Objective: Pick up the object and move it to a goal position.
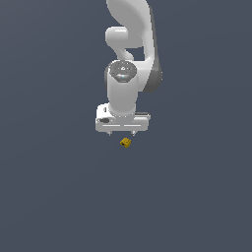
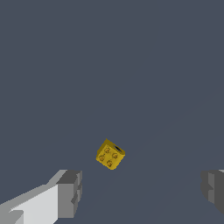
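Flat slate-blue surface (image 1: 49,197) filling both views edge to edge, unmarked and evenly lit; no worktop edge or corner in sight, so no placing against them. No wall, no horizon, nothing of a room beyond.

At centre of the exterior view, white arm (image 1: 130,59) reaching down from the top of the frame, wrist pointed at the surface. Below it, gripper (image 1: 122,133) with jaws spread wide and nothing between them, two short fingertips (image 1: 134,133) showing under the white hand body.

Just under the gripper, apart from both fingers: cube (image 1: 126,142), tiny, mustard-yellow, turned askew to the hand. In the wrist view, cube (image 2: 110,154) with four studs on one face and a dark hole near one edge, lying between the grey finger pads (image 2: 69,194) but ahead of them, untouched. Around the cube only bare surface, with a clear way down to it.
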Controlling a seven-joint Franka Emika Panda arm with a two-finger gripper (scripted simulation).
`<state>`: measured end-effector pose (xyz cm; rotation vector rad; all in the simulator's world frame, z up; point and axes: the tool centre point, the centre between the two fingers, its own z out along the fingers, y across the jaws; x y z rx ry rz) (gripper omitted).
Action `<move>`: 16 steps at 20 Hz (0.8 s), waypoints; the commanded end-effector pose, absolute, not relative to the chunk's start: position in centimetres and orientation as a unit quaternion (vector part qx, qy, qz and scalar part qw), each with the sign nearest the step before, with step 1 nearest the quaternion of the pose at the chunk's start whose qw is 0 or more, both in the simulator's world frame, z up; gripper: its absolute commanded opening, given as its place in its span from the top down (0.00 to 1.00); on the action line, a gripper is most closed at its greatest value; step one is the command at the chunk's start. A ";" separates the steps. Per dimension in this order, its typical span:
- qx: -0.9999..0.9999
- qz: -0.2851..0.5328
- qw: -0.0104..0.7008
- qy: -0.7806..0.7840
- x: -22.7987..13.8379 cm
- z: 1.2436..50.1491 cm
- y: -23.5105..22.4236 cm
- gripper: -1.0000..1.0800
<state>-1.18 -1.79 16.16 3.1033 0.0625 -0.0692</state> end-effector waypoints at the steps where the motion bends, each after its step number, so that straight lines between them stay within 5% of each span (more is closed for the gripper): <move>1: 0.999 -0.022 0.018 0.020 -1.2 16.2 -1.8 0.04; 16: 1.000 -0.011 0.014 0.017 -0.3 17.4 -3.3 0.04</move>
